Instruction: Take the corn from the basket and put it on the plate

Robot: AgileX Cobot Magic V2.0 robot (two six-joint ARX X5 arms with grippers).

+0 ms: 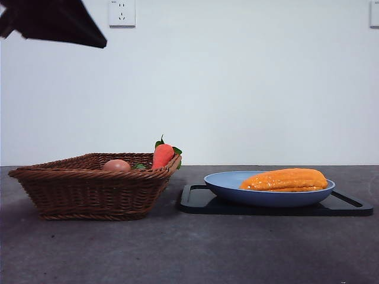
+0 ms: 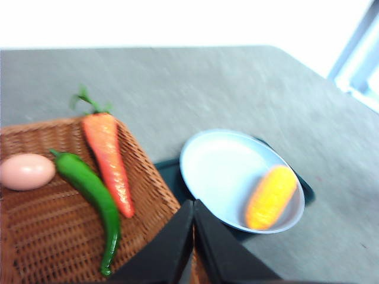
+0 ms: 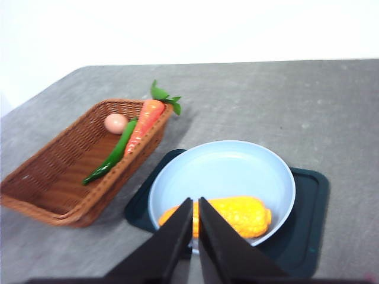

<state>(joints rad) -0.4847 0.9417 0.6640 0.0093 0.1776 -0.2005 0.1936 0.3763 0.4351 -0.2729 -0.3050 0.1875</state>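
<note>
The corn [image 1: 287,179] lies on its side in the blue plate [image 1: 237,192], toward the plate's right half. Nothing grips it. The wicker basket [image 1: 89,189] stands to the left of the plate. My left gripper [image 2: 193,202] hangs high above the basket's edge, shut and holding nothing; from there the corn [image 2: 271,197] shows on the plate [image 2: 225,171]. My right gripper [image 3: 195,200] is also shut and holding nothing, raised above the corn [image 3: 237,215] and the plate [image 3: 225,168]. Only a dark arm tip [image 1: 53,21] shows in the front view's top left corner.
The basket [image 3: 53,177] holds a carrot [image 1: 161,155] leaning on its right rim, a pinkish egg [image 1: 116,165] and a green pepper [image 2: 95,195]. A flat black tray [image 1: 266,207] lies under the plate. A wall outlet [image 1: 122,13] is on the white wall behind.
</note>
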